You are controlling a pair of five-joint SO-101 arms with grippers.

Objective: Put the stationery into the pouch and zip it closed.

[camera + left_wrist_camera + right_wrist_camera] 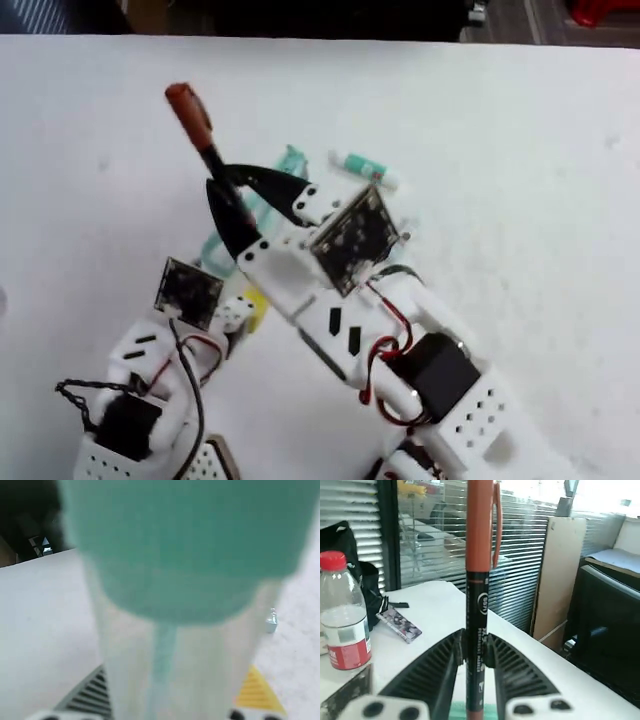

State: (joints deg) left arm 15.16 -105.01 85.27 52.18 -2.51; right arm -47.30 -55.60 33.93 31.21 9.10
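while my right hand (218, 183) is clamping the pen (190, 112) mid-barrel, the red cap is pointing up and away from me, long axis slanting off the table (500, 120). the pouch (290, 160) is lying just under that hand, teal edge peeking out. my left hand (245, 308) is sitting nearer, up against the pouch; can't tell its grip. pen prob needs tipping down toward the opening.

Pouch (291, 160) mostly out of sight under arms

White print on pen (479, 630), not legible
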